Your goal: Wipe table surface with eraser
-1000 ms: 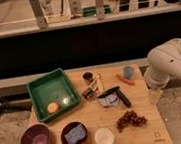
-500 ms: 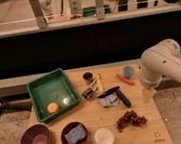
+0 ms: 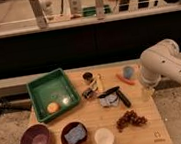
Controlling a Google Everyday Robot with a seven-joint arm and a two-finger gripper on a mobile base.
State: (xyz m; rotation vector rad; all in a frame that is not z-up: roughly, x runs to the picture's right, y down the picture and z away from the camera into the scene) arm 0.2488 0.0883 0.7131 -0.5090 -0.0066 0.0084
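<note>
The eraser [image 3: 123,98], a thick black block, lies at an angle near the middle right of the tan wooden table surface [image 3: 143,134], which has a small dark logo at its front right corner. A thinner black strip [image 3: 108,91] lies just to the left of the eraser's far end. My gripper [image 3: 146,94] hangs down from the white arm [image 3: 159,63] over the board's right edge, a short way right of the eraser and apart from it.
A green tray [image 3: 42,88] holding an orange ball [image 3: 52,107] stands at the left. Along the front are a purple bowl [image 3: 35,140], a dark red bowl with a blue sponge [image 3: 75,135], a white cup [image 3: 103,137] and grapes [image 3: 130,119]. A blue cup [image 3: 128,71] stands at the back right.
The arm has swung left, from beyond the board's right edge to over that edge, closer to the eraser. The objects on the board have not moved.
</note>
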